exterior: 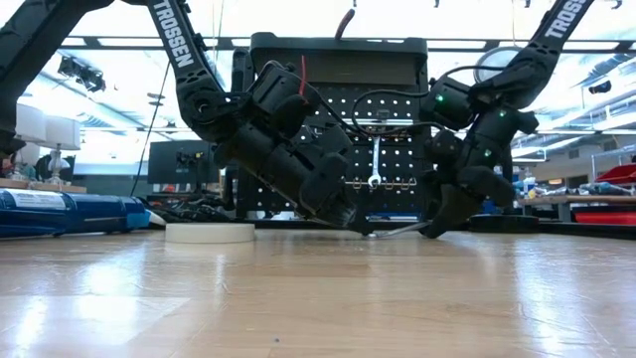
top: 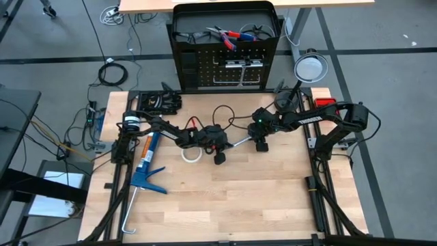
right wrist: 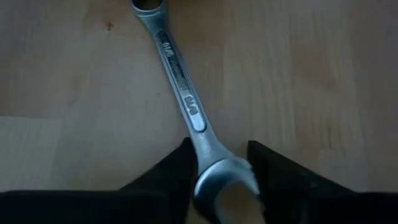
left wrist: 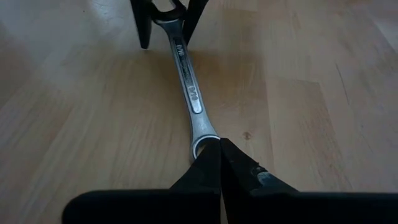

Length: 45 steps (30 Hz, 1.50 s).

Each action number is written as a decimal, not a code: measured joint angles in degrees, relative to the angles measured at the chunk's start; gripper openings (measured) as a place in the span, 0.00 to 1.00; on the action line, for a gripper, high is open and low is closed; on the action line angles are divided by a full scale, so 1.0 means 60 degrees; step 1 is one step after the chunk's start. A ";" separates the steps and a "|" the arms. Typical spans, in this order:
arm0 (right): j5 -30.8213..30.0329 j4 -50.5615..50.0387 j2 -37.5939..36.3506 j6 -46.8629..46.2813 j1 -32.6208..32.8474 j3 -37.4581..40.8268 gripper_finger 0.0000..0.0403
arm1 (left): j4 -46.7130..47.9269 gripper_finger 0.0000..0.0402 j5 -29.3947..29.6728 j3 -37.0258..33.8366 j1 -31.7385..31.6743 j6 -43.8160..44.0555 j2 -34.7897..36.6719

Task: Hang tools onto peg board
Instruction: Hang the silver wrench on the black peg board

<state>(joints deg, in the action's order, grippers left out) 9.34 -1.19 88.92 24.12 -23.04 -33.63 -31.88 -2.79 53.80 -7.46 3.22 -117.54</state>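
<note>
On the wooden worktop point(top: 259, 198) a silver wrench point(top: 240, 141) lies; the left tool point(top: 220, 154) pinches one end closed, the right tool point(top: 262, 145) straddles the other, slightly open.

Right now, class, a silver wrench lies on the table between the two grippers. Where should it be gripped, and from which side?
Grip the wrench at its open-jaw end, from above: it lies flat on the table, and the right gripper straddles that end. The left gripper is shut at the ring end.
</note>
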 joint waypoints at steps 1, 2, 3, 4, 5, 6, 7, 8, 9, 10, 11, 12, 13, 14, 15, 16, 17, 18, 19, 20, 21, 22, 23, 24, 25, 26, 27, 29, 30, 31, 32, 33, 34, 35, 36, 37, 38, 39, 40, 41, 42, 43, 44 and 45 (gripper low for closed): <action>-0.0007 -0.0003 -0.0001 0.0027 0.0041 0.0000 0.32 | 0.0005 0.00 -0.0003 0.0000 0.0000 0.0000 0.0000; -0.0018 -0.0007 -0.0007 0.0040 0.0082 0.0000 0.31 | 0.0008 0.00 -0.0007 0.0000 0.0000 0.0000 0.0000; -0.0030 -0.0011 -0.0007 0.0039 0.0128 0.0000 0.32 | 0.0007 0.00 -0.0004 0.0000 0.0000 0.0000 0.0000; -0.0053 -0.0018 -0.0007 0.0029 0.0158 0.0000 0.32 | -0.0005 0.00 -0.0006 -0.0003 0.0003 0.0003 0.0000; -0.0083 -0.0026 -0.0007 0.0015 0.0194 0.0000 0.32 | -0.0032 0.00 -0.0013 -0.0004 0.0000 0.0021 -0.0002; -0.0088 -0.0037 -0.0010 -0.0004 0.0214 0.0000 0.32 | -0.0089 0.00 -0.0015 -0.0006 0.0002 0.0060 -0.0006; -0.0117 -0.0049 -0.0011 -0.0039 0.0233 0.0000 0.32 | -0.0169 0.00 -0.0015 -0.0013 0.0004 0.0150 -0.0011; -0.0168 -0.0067 -0.0013 -0.0090 0.0255 0.0000 0.32 | -0.0236 0.00 -0.0016 -0.0019 0.0004 0.0270 -0.0005; -0.0198 -0.0097 -0.0026 -0.0184 0.0268 0.0000 0.32 | -0.0255 0.00 -0.0015 -0.0023 0.0006 0.0331 0.0024; -0.0230 -0.0136 -0.0055 -0.0329 0.0270 0.0000 0.32 | -0.0271 0.00 -0.0009 -0.0028 0.0032 0.0359 0.0052; -0.0305 -0.0171 -0.0086 -0.0515 0.0276 0.0000 0.32 | -0.0305 0.00 0.0006 -0.0036 0.0064 0.0357 0.0100; -0.0363 -0.0216 -0.0139 -0.0685 0.0276 0.0003 0.32 | -0.0292 0.00 0.0038 -0.0045 0.0117 0.0300 0.0188; -0.0403 -0.0293 -0.0219 -0.0840 0.0274 0.0017 0.32 | -0.0365 0.00 0.0205 -0.0047 0.0195 0.0236 0.0283; -0.0459 -0.0363 -0.0316 -0.0994 0.0272 0.0027 0.32 | -0.0506 0.00 0.0444 -0.0047 0.0294 0.0091 0.0381; -0.0594 -0.0405 -0.0433 -0.1116 0.0273 0.0036 0.32 | -0.0701 0.00 0.0696 -0.0072 0.0404 -0.0058 0.0462; -0.0793 -0.0409 -0.0565 -0.1244 0.0276 0.0036 0.32 | -0.0968 0.00 0.0992 -0.0137 0.0521 -0.0236 0.0520; -0.1013 -0.0393 -0.0694 -0.1379 0.0276 0.0036 0.32 | -0.1212 0.00 0.1313 -0.0220 0.0648 -0.0388 0.0557; -0.1272 -0.0411 -0.0825 -0.1558 0.0276 0.0033 0.32 | -0.1532 0.00 0.1627 -0.0307 0.0793 -0.0550 0.0565; -0.1561 -0.0468 -0.0940 -0.1752 0.0276 0.0033 0.32 | -0.1921 0.00 0.1956 -0.0421 0.0932 -0.0714 0.0565; -0.1857 -0.0513 -0.1033 -0.1976 0.0276 0.0033 0.32 | -0.2349 0.00 0.2283 -0.0542 0.1070 -0.0778 0.0565; -0.2200 -0.0507 -0.1123 -0.2268 0.0276 0.0033 0.32 | -0.2832 0.00 0.2576 -0.0670 0.1190 -0.0832 0.0565; -0.2545 -0.0456 -0.1225 -0.2603 0.0276 0.0033 0.32 | -0.3309 0.00 0.2818 -0.0819 0.1294 -0.0877 0.0574; -0.2933 -0.0295 -0.1273 -0.2995 0.0276 0.0033 0.32 | -0.3767 0.00 0.3012 -0.0984 0.1377 -0.0891 0.0585; -0.3264 -0.0095 -0.1284 -0.3434 0.0276 0.0031 0.32 | -0.4253 0.00 0.3164 -0.1164 0.1434 -0.0894 0.0586; -0.3551 0.0069 -0.1285 -0.3937 0.0276 0.0029 0.32 | -0.4735 0.00 0.3287 -0.1377 0.1480 -0.0896 0.0586; -0.3832 0.0307 -0.1255 -0.4442 0.0276 0.0029 0.31 | -0.5230 0.00 0.3348 -0.1594 0.1511 -0.0890 0.0586; -0.3995 0.0671 -0.1227 -0.4881 0.0275 0.0029 0.32 | -0.5751 0.00 0.3365 -0.1803 0.1519 -0.0862 0.0586; -0.4243 0.1511 -0.1183 -0.5632 0.0279 0.0029 0.31 | -0.6843 0.00 0.3378 -0.2298 0.1518 -0.0678 0.0596; -0.4297 0.2041 -0.1120 -0.5887 0.0293 0.0024 0.32 | -0.7342 0.00 0.3384 -0.2534 0.1485 -0.0561 0.0597; -0.4300 0.2464 -0.1096 -0.6085 0.0294 0.0022 0.31 | -0.7836 0.00 0.3384 -0.2800 0.1453 -0.0501 0.0597; -0.4303 0.3006 -0.1033 -0.6245 0.0310 0.0029 0.32 | -0.8278 0.00 0.3397 -0.3060 0.1418 -0.0452 0.0597; -0.4301 0.3707 -0.0912 -0.6364 0.0336 0.0017 0.31 | -0.8687 0.00 0.3418 -0.3303 0.1376 -0.0443 0.0597; -0.4298 0.4181 -0.0832 -0.6470 0.0345 0.0005 0.32 | -0.9110 0.00 0.3447 -0.3566 0.1357 -0.0442 0.0597; -0.4301 0.4627 -0.0721 -0.6528 0.0365 0.0015 0.31 | -0.9422 0.00 0.3528 -0.3811 0.1351 -0.0435 0.0603; -0.4301 0.5121 -0.0553 -0.6609 0.0385 0.0010 0.32 | -0.9559 0.00 0.3536 -0.4024 0.1353 -0.0430 0.0611; -0.4319 0.5379 -0.0399 -0.6747 0.0385 0.0007 0.31 | -0.9564 0.00 0.3589 -0.4195 0.1366 -0.0430 0.0616; -0.4439 0.5584 -0.0214 -0.6884 0.0385 0.0007 0.32 | -0.9528 0.00 0.3719 -0.4315 0.1373 -0.0426 0.0658; -0.4668 0.5658 -0.0035 -0.7065 0.0396 -0.0028 0.32 | -0.9512 0.00 0.3757 -0.4458 0.1373 -0.0410 0.0737; -0.5041 0.5647 0.0129 -0.7229 0.0399 -0.0043 0.31 | -0.9558 0.00 0.3819 -0.4564 0.1366 -0.0346 0.0789; -0.5543 0.5668 0.0321 -0.7346 0.0411 -0.0093 0.31 | -0.9591 0.00 0.3821 -0.4642 0.1363 -0.0247 0.0798; -0.6026 0.5714 0.0502 -0.7466 0.0439 -0.0139 0.31 | -0.9588 0.00 0.3821 -0.4749 0.1359 -0.0196 0.0777; -0.6553 0.5847 0.0671 -0.7522 0.0461 -0.0154 0.31 | -0.9582 0.00 0.3839 -0.4814 0.1362 -0.0176 0.0759; -0.7044 0.6015 0.0875 -0.7533 0.0491 -0.0220 0.31 | -0.9586 0.00 0.3835 -0.4802 0.1362 -0.0175 0.0758; -0.7531 0.6131 0.1068 -0.7533 0.0532 -0.0316 0.31 | -0.9602 0.00 0.3828 -0.4775 0.1362 -0.0175 0.0771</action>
<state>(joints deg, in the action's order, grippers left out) -35.85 35.59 95.33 -21.08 -19.85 -35.53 -89.49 20.18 25.15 0.71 2.17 -112.91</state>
